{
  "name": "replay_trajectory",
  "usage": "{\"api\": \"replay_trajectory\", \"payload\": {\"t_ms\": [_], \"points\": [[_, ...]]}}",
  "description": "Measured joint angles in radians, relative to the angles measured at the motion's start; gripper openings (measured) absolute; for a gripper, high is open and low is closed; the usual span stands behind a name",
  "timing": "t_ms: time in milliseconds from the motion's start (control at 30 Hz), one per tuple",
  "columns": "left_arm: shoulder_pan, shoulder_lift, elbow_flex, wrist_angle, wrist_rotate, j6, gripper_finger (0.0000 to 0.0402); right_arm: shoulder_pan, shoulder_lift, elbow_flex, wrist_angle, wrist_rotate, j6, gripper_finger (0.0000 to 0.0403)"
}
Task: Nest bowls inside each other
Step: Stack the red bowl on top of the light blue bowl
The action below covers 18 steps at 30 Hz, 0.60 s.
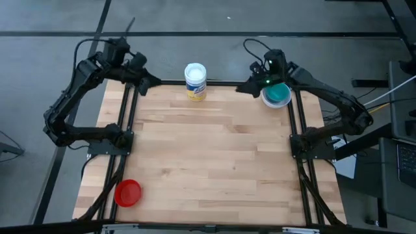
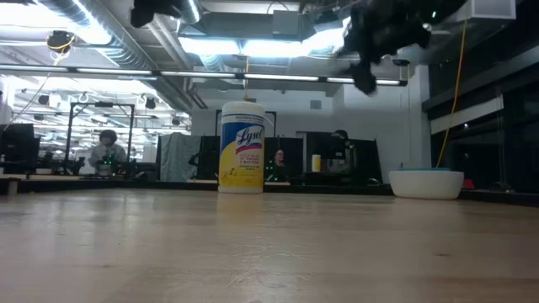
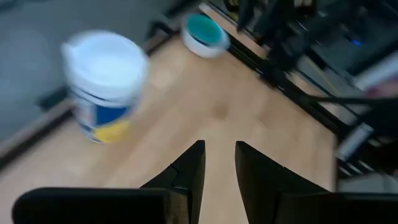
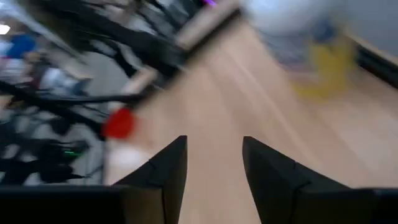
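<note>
While the right gripper (image 1: 242, 87) hangs empty, fingers parted, beside the nested bowls (image 1: 276, 95) at the table's (image 1: 214, 162) far right edge, 1 red bowl (image 1: 127, 192) sits alone near the left front corner. Left gripper (image 1: 155, 82) moves slightly parted at the far left corner, the wipes tub (image 1: 195, 81) between them, wide bare wood ahead.

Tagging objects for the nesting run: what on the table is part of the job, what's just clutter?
Job:
- bowl stack, white outside, green inside, far right corner
- red bowl, near left corner

Clutter:
- wipes canister, white with yellow label, upright at the far edge
</note>
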State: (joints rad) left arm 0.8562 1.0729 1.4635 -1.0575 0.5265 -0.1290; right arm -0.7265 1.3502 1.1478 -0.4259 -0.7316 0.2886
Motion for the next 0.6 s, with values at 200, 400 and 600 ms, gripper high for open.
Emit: {"api": "replay_trajectory", "payload": {"t_ms": [200, 400, 600], "points": [[-0.272, -0.014, 0.000, -0.024, -0.097, -0.208, 0.0084, 0.172, -0.079, 0.001, 0.233, 0.003, 0.168, 0.0168], [-0.670, -0.007, -0.002, -0.067, -0.330, -0.557, 0.0084, 0.276, -0.127, 0.001, 0.276, 0.038, 0.207, 0.0169], [-1.098, 0.054, -0.018, -0.062, -0.584, -0.992, 0.0084, 0.349, -0.142, 0.001, 0.305, 0.046, 0.200, 0.0157]]}}
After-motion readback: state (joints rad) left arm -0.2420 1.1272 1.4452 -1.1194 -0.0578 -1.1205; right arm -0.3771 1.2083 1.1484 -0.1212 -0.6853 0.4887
